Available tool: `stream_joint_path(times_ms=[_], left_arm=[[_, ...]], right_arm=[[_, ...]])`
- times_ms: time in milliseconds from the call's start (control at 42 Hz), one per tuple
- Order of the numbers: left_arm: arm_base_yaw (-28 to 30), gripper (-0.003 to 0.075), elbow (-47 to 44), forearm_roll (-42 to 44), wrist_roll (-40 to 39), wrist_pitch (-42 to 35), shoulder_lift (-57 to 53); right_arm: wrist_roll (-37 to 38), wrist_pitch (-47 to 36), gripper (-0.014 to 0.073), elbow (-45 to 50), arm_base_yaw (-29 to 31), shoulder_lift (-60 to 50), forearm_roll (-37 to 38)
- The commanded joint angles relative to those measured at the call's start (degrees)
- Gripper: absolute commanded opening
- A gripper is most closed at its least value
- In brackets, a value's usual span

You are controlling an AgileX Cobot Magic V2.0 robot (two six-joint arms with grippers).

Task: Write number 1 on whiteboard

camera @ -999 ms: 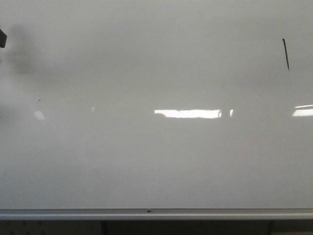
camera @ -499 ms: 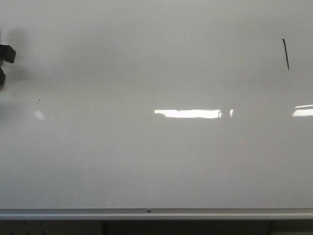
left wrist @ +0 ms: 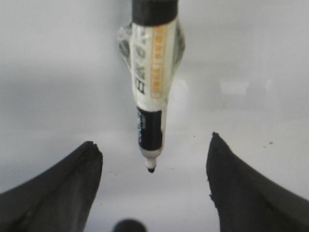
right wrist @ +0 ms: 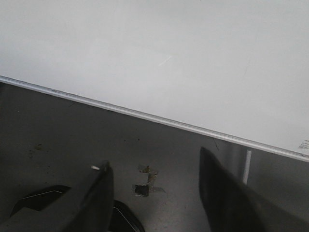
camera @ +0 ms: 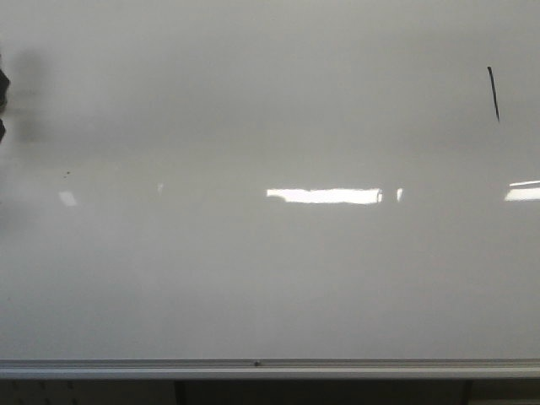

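**Q:** Why is your left hand off at the edge, with the pen in it?

**A:** The stroke is already on the board (camera: 270, 278): the 1 (camera: 494, 93) sits high at its far right, thin, black and a little slanted. So I judge the writing done and my left hand (left wrist: 152, 159) has no call to be near it. From the front only a dark sliver of that hand shows at the left border, with its shadow on the white beside it.

**Q:** What holds the pen?

**A:** The pen (left wrist: 149, 92) runs down the middle of my wrist view, uncapped, tip pointing at the board. My two fingers (left wrist: 53, 193) stand wide apart either side and neither touches it. It looks fixed higher up, by a clear wrap round the barrel, but that mount runs out of the picture. So the hand is spread open and grips nothing that I can see.

**Q:** Is the tip touching?

**A:** I can't tell. There is a faint reflection near it, no more.

**Q:** And the right hand?

**A:** My right hand (right wrist: 154, 193) hangs low, open and empty, below the rail (right wrist: 145, 117), over a dark floor. The front view doesn't show it at all.

**Q:** Anything else unclear?

**A:** A tiny speck (camera: 67, 174) at the board's left; dirt or ink, I can't say.
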State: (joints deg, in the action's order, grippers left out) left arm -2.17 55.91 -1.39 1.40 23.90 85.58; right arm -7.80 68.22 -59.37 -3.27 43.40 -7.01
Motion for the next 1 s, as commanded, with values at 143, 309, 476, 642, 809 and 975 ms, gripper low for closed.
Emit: stream_joint_path(times_ms=[143,309,476,642,809,975], left_arm=[[-0.02,0.0458,1.39,0.20,0.08,9.74,-17.21],[-0.02,0.0458,-2.03,-1.71,0.08,12.91,-29.66],[-0.23,0.0456,-5.30,-1.61,0.08,17.25,-41.73],[-0.23,0.0449,-7.53,-1.61,0.20,21.05,-50.10],[-0.23,0.0410,-11.22,-1.47,1.00,21.20,-55.51],[-0.23,0.0291,-13.86,-1.47,3.09,18.52,-57.24]], right_arm=[[-0.05,-2.97,0.0426,-1.33,0.26,-0.15,0.86],[1.77,-2.27,0.0426,-1.33,0.32,-0.15,1.35],[5.22,-2.73,0.0426,-0.02,0.32,-0.35,3.08],[5.80,-8.50,0.0426,5.91,0.32,-3.45,3.06],[5.75,-14.01,0.0426,11.04,0.32,-8.32,3.98],[5.75,-17.65,0.0319,13.60,0.32,-11.55,4.09]])
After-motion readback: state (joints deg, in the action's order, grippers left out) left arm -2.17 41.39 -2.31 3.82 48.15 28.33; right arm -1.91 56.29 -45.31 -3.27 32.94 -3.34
